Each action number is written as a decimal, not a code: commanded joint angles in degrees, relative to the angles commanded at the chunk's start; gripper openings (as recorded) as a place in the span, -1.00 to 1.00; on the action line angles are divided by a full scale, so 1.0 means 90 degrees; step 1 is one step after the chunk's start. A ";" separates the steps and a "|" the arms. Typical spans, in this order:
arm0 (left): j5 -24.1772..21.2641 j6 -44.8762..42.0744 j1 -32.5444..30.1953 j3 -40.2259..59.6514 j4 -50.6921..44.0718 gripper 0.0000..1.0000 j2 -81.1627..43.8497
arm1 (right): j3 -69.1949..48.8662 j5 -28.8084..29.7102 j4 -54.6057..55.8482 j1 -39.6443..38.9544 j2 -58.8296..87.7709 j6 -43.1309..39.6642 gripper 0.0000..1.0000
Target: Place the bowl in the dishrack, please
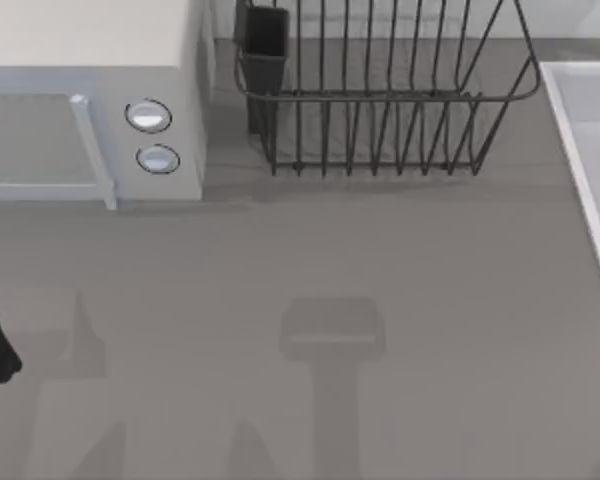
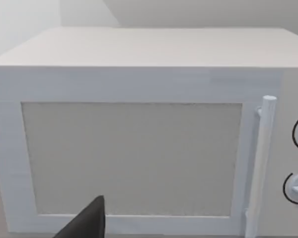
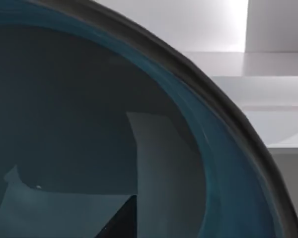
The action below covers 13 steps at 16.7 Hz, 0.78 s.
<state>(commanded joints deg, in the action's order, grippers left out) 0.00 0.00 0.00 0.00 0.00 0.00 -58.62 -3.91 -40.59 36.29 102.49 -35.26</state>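
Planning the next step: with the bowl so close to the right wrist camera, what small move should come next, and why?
Probably carry the bowl toward the dishrack. The blue bowl sits right at the right wrist camera, likely held, while the rack at the table's far side holds no bowl.

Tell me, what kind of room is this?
Probably a kitchen counter: there's a white microwave with two round knobs, a dark wire dishrack for drying dishes, and a blue bowl close to the right arm's camera.
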 joint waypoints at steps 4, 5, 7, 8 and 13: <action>0.0000 0.0000 0.0000 0.0000 0.0000 1.00 0.0000 | 0.0000 0.0000 0.0000 0.0000 0.0000 0.0000 -0.36; 0.0000 0.0000 0.0000 0.0000 0.0000 1.00 0.0000 | 0.0000 0.0000 0.0000 0.0000 0.0000 0.0000 -0.51; 0.0000 0.0000 0.0000 0.0000 0.0000 1.00 0.0000 | 0.0000 0.0000 0.0000 0.0000 0.0000 0.0000 -0.81; 0.0000 0.0000 0.0000 0.0000 0.0000 1.00 0.0000 | 0.0000 0.0000 0.0000 0.0000 0.0000 0.0000 -0.96; 0.0000 0.0000 0.0000 0.0000 0.0000 1.00 0.0000 | 0.0000 0.0000 0.0000 0.0000 0.0000 0.0000 -1.00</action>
<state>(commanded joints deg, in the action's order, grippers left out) 0.00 0.00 0.00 0.00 0.00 0.00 -58.62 -3.91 -40.59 36.29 102.49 -35.26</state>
